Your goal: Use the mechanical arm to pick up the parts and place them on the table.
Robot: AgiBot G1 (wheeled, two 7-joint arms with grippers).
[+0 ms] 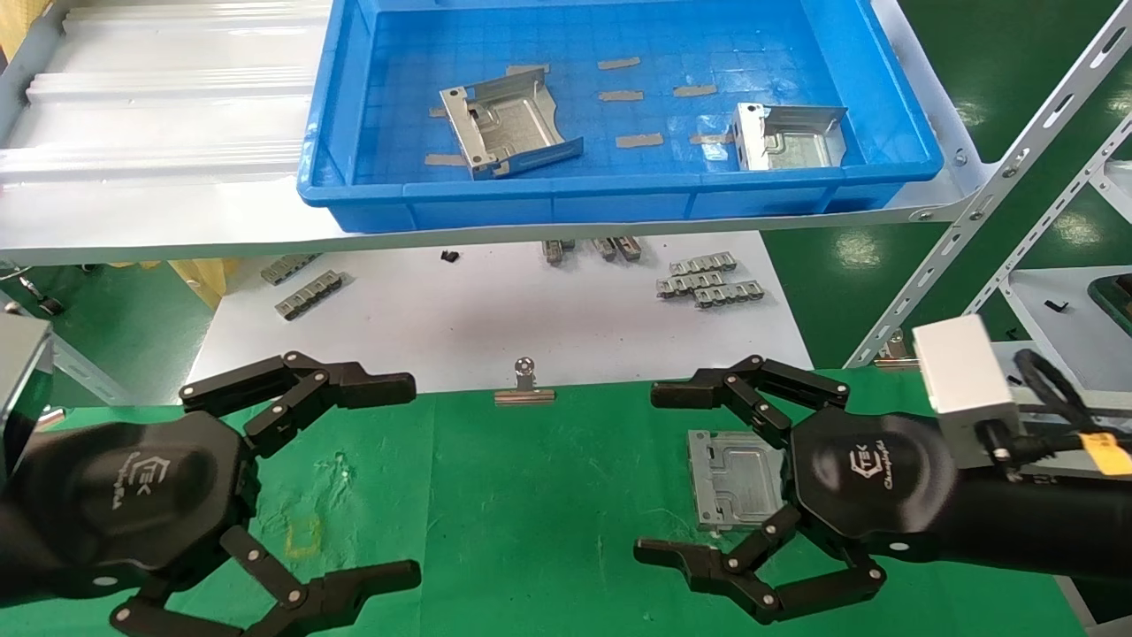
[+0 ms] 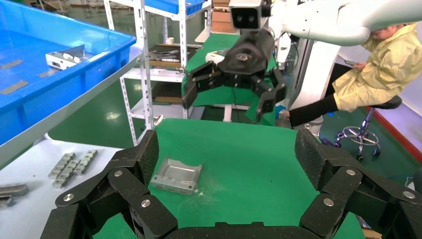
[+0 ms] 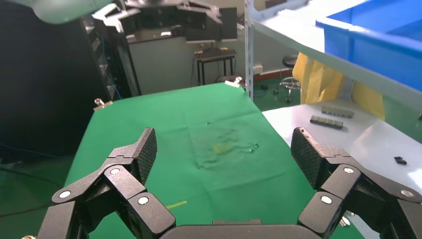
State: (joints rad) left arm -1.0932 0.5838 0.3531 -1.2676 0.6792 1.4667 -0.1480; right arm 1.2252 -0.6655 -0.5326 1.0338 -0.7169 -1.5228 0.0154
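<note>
Both the left black two-finger gripper (image 1: 402,478) and the right one (image 1: 650,473) hang wide open and empty over the green cloth table (image 1: 531,495), one silver stamped sheet-metal bracket (image 1: 734,478) already lies there, and two more (image 1: 508,124) wait in the blue plastic tray (image 1: 354,190); they look light, stiff and slippery, so I would grasp across the bent-up side flanges.

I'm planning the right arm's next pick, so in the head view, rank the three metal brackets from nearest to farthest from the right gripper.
From the right gripper:
1. Bracket on the green cloth, beneath it.
2. Right bracket in the blue tray, up on the shelf.
3. Left bracket in the tray, farthest.
</note>
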